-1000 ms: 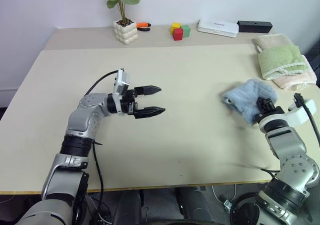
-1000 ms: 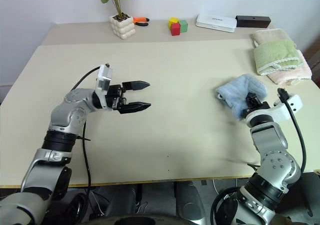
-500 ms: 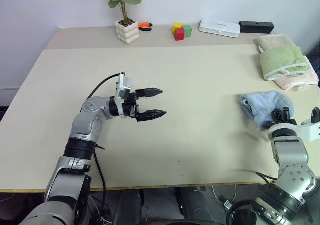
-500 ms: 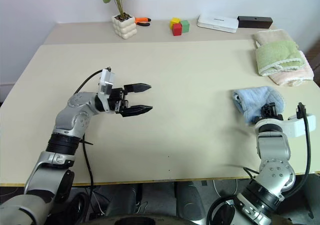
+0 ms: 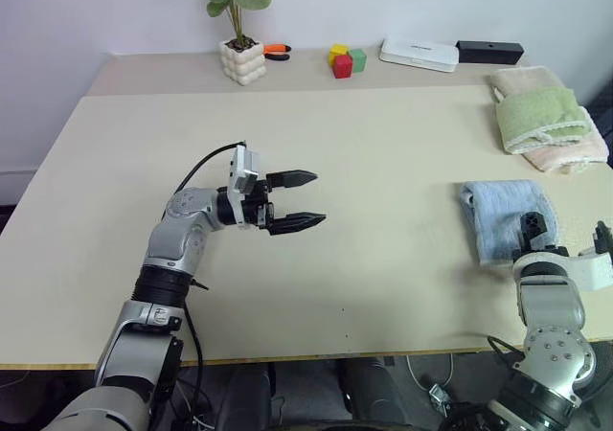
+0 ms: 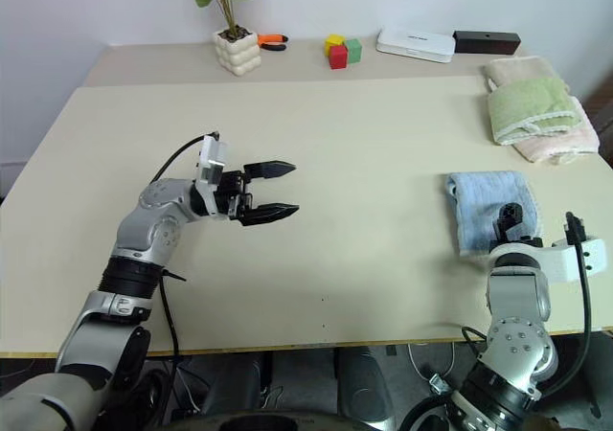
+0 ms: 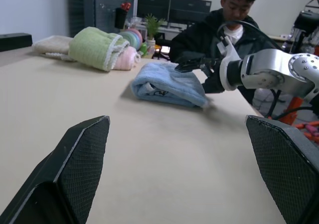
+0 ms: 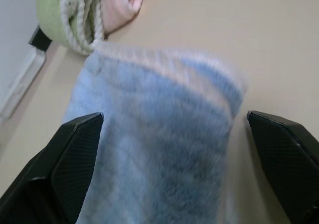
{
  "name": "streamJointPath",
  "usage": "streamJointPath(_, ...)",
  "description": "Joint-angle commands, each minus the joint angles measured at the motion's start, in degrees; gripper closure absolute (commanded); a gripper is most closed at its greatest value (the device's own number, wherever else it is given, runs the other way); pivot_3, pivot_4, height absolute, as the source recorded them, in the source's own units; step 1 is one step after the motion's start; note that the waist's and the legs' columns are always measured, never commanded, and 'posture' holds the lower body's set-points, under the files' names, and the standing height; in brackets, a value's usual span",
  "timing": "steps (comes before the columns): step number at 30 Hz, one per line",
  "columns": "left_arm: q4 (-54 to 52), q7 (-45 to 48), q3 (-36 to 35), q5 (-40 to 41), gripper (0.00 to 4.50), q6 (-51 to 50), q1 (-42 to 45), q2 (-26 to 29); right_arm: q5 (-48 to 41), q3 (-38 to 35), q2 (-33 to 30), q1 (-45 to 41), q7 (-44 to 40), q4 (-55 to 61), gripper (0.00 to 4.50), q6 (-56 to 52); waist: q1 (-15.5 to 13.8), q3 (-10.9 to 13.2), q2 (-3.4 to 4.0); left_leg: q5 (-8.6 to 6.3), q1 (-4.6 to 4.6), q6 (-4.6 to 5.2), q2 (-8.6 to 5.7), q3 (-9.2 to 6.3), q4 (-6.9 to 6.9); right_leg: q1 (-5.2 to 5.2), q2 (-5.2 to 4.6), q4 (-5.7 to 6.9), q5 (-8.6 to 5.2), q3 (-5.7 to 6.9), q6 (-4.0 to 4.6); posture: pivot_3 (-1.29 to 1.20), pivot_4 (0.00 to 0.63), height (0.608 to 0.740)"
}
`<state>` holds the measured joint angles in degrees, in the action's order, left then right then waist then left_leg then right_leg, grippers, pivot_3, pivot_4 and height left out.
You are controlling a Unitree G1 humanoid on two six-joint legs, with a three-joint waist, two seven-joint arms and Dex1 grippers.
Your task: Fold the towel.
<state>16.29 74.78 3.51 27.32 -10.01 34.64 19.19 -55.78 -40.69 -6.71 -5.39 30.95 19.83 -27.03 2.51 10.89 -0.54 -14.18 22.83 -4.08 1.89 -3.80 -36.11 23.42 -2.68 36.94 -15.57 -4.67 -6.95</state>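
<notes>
beige tabletop (image 5: 383, 163) runs wide under your arms, with a pale wall behind it. your right gripper (image 5: 536, 228) sits at the table's 4 o'clock with its fingers spread apart, nothing between them, its tips just over the near end of the towel (image 5: 503, 215). that light blue towel lies folded flat on the table. your left gripper (image 5: 299, 199) hovers near the centre, fingers apart and empty, pointing toward 3 o'clock. at 2 o'clock, a green towel (image 5: 538, 115) rests on a pink towel (image 5: 573, 148).
</notes>
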Motion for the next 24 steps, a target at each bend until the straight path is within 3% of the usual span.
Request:
streamJointPath(1, -0.32, 0.42, 0.29, -0.29, 0.00, 1.50, 1.11, -0.87, 7.45, 3.50, -4.65, 2.46, -2.68, 4.41, 0.07, 0.61, 0.01, 0.00, 0.00, 0.00, 0.00, 0.00, 0.00, 0.00, 0.00, 0.00, 0.00, 0.00, 0.00, 0.00, 0.00, 0.00, 0.150, 0.740)
streamJointPath(6, -0.81, -1.24, -0.65, -1.35, 0.00, 3.80, 0.77, -1.47, 17.19, 8.13, -10.21, 2.76, -7.76, 4.20, 0.07, 2.74, 0.17, -0.02, 0.04, 0.00, -0.05, 0.00, -0.01, 0.01, 0.01, 0.00, 0.01, 0.01, -0.01, -0.03, 0.00, 0.00, 0.150, 0.740)
streamJointPath(9, -0.06, -2.24, -2.28, -1.88, 0.00, 5.15, 0.04, 0.31, 25.65, 20.49, -21.59, 0.97, -25.71, 5.54, 0.07, 6.24, 0.56, 0.03, 0.12, 0.00, -0.08, 0.00, -0.01, 0.09, 0.00, 0.01, 0.02, 0.02, 0.00, -0.12, 0.00, 0.00, 0.150, 0.740)
streamJointPath(15, -2.92, -4.50, -4.40, -1.77, 0.00, 4.88, -2.57, 4.21, 16.77, 25.64, -29.61, 0.39, -50.50, 7.39, 0.07, 4.21, 0.31, 0.04, 0.03, -0.02, -0.22, 0.03, 0.03, -0.01, 0.09, -0.12, 0.10, 0.03, -0.12, -0.05, 0.03, 0.00, 0.150, 0.740)
streamJointPath(18, -6.11, -5.77, -5.93, -1.18, 0.00, 3.76, -5.14, 7.17, 16.65, 27.86, -34.58, 1.34, -64.54, 6.65, 0.07, 5.97, -0.14, 0.09, -0.06, -0.03, -0.10, 0.05, -0.03, 0.02, -0.02, -0.10, -0.04, 0.00, -0.13, -0.05, -0.02, 0.00, 0.150, 0.740)
streamJointPath(22, -10.78, -8.03, -7.62, -1.23, 0.00, 3.29, -9.30, 10.14, 18.10, 29.70, -37.05, -0.31, -76.29, 2.82, 0.07, 10.06, -0.16, 0.16, -0.18, -0.03, -0.12, 0.05, -0.03, 0.01, -0.06, -0.15, -0.04, 0.00, -0.13, -0.01, -0.02, 0.00, 0.150, 0.740)
streamJointPath(24, -12.80, -9.13, -8.28, -0.80, 0.00, 2.46, -10.97, 10.96, 19.15, 30.60, -36.75, -1.88, -78.07, 1.59, 0.07, 10.65, -0.14, 0.16, -0.18, -0.03, -0.18, 0.05, -0.02, 0.01, -0.05, -0.18, -0.04, 0.02, -0.13, -0.01, -0.02, 0.00, 0.150, 0.740)
